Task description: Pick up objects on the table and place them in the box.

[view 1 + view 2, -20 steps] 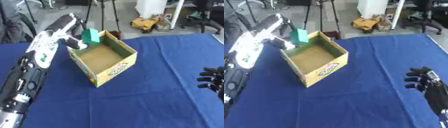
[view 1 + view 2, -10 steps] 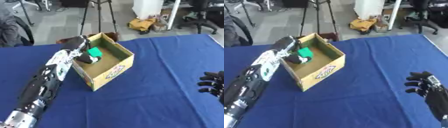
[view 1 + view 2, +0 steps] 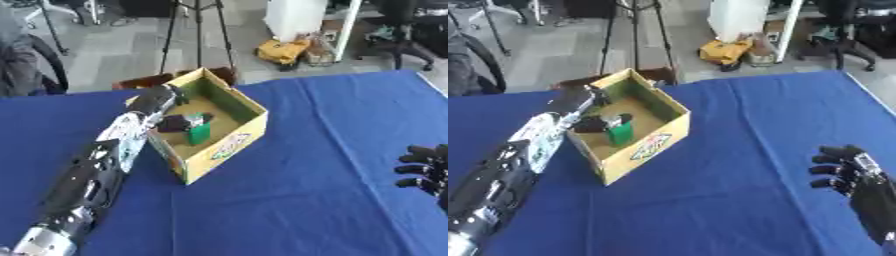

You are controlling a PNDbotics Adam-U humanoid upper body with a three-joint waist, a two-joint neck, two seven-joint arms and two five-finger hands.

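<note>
Reaching in from the lower left, the left arm extends over the near-left wall of the cardboard box (image 3: 226, 145) and places the left hand (image 3: 178, 122) inside it. The fingers are spread just above a green block (image 3: 199, 133), which sits in the box cavity. The block sits with its bottom face at or near the box floor; contact with the floor cannot be confirmed.

The box is open-topped, yellow on the outside with a printed label on its front face, and is set diagonally on the blue tabletop (image 3: 332, 120), one corner pointing toward the robot. Its far corner lies close to the far tabletop edge.

The right hand (image 3: 846, 167) shows at the lower right, fingers extended and holding nothing, well apart from the box. Between the box and the right hand the blue tabletop surface is unobstructed. Beyond the far edge stand tripod legs (image 3: 197, 30) on the floor.
</note>
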